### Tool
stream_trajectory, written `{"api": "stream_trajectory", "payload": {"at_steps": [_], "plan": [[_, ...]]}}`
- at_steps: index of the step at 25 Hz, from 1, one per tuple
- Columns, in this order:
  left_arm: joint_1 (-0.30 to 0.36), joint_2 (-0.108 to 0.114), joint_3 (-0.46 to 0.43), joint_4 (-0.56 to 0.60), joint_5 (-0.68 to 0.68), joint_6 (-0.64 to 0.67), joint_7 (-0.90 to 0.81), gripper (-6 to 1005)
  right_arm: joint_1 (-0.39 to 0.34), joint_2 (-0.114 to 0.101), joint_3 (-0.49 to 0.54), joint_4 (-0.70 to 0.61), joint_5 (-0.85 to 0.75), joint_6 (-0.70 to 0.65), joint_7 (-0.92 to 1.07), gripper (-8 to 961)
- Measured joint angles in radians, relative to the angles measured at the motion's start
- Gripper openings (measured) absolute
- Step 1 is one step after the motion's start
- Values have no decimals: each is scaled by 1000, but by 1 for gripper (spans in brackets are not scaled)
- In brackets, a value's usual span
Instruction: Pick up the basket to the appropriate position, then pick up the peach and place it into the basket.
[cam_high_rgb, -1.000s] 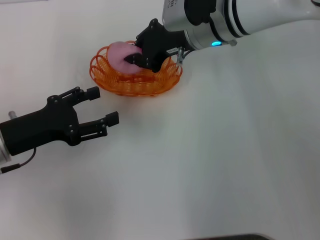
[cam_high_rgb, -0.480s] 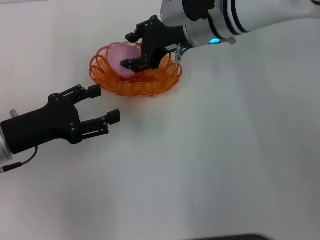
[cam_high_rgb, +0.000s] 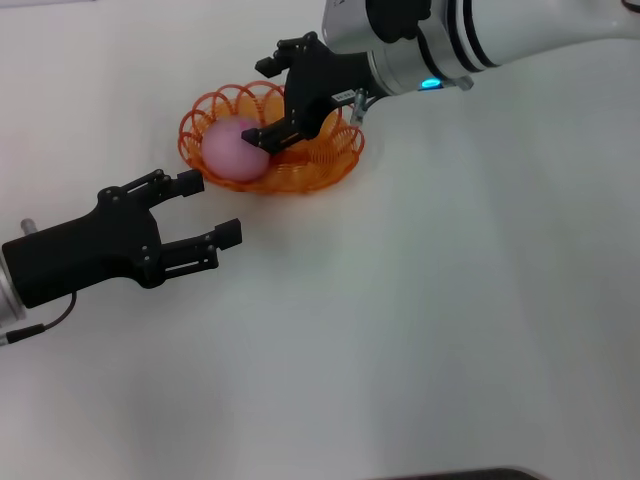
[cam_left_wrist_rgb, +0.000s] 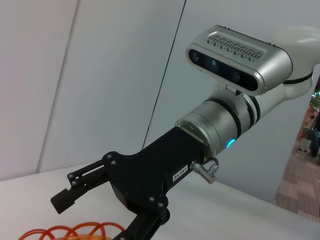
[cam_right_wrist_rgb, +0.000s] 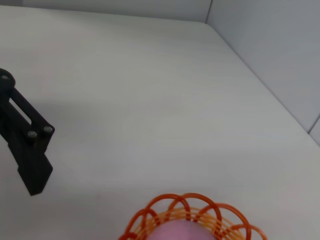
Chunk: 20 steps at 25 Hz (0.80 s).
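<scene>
The peach (cam_high_rgb: 235, 149) lies inside the basket (cam_high_rgb: 330, 160), toward the basket's left end, on the far side of the white table (cam_high_rgb: 420, 320). The basket's long axis runs roughly side to side across the head view. The right gripper (cam_high_rgb: 272, 95) hangs over the middle of the basket with its fingers spread apart and nothing between them; one fingertip sits just beside the peach's right flank, though whether it touches the fruit cannot be told. The peach thus lies to the left of and slightly below that gripper, so any retreat appears to call for a lift up and back toward the right, clear of the looped rim.

The left gripper (cam_high_rgb: 205, 210) rests low over the table near the basket's front-left edge, fingers also apart and empty, pointing toward the basket but apart from it. Of the two arms, the right is plainly the nearer to the fruit.

Part of the basket's back rim and its centre are hidden behind the right gripper in the head view. The right wrist view catches only the top of the peach (cam_right_wrist_rgb: 186, 233) and a stretch of the scalloped rim at the frame's edge. The left wrist view shows the right gripper (cam_left_wrist_rgb: 100, 202) from the side, with only a sliver of orange wire below.
</scene>
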Motion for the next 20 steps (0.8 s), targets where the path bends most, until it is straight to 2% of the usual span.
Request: {"api": "stream_trajectory", "payload": {"at_steps": [3, 7, 10, 14, 20], "plan": [[0, 0, 0, 0, 0, 0, 0, 875, -4, -1, 0, -5, 0, -8, 8, 931], [0, 0, 2, 0, 0, 0, 0, 875, -20, -9, 0, -37, -6, -58, 40, 931], [0, 0, 2, -1, 0, 0, 0, 875, -58, -14, 0, -97, -22, -102, 75, 931], [1, 0, 1, -1, 0, 0, -2, 875, -152, -24, 11, -234, -71, -195, 139, 930], [2, 0, 1, -2, 1, 0, -4, 874, -307, -64, 38, -406, -76, -363, 207, 930]]}}
